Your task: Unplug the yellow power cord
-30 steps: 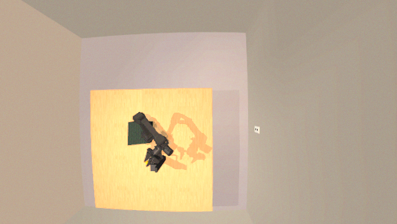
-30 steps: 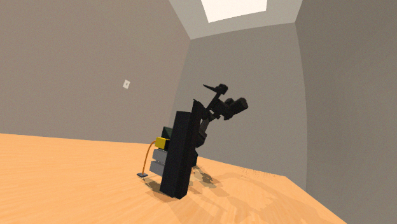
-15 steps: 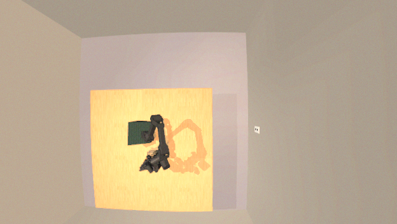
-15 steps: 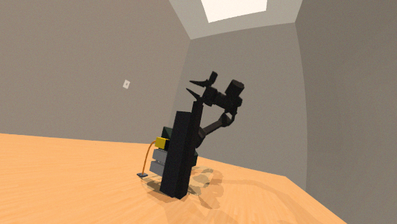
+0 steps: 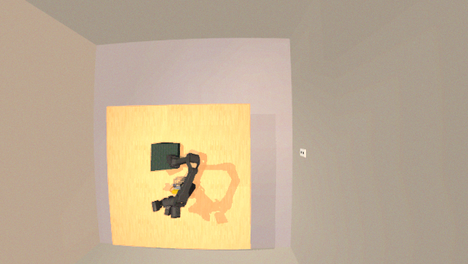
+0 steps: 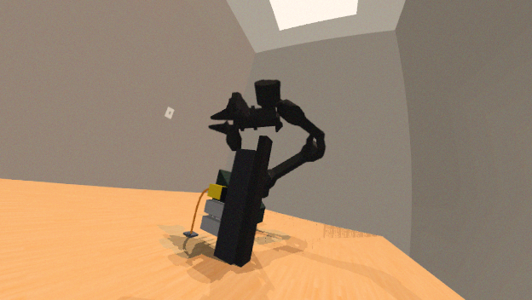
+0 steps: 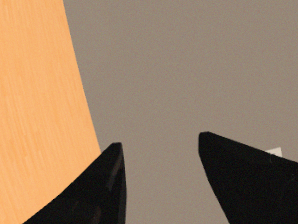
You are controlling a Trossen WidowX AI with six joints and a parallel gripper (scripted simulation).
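The dark two-fingered end effector (image 6: pixel 219 121) is held high in the air, well above the tall black upright power strip (image 6: pixel 240 209), and nothing is gripped: its pointed fingers are partly drawn together with only wall and worktop visible in the gap between them. The yellow block-shaped plug (image 6: pixel 216 192) is seen seated in the strip's side face, above two grey plugs (image 6: pixel 211 215), with its thin orange-yellow cord (image 6: pixel 196 211) running down to a small dark end piece on the worktop.

The step in hand is judged to be the approach. It would be done well if the fingers were spread wider before descent, the wrist was turned so the jaws straddle the yellow plug alone, and the pull was made straight out from the strip's face, so that the leaning strip is not tipped and the grey plugs are not caught.

The light orange wood-grain worktop (image 6: pixel 85 256) carries soft shadows of arm and strip. Plain grey-beige walls surround it, with a small white wall outlet (image 6: pixel 169 112) and a bright ceiling panel (image 6: pixel 315 12).
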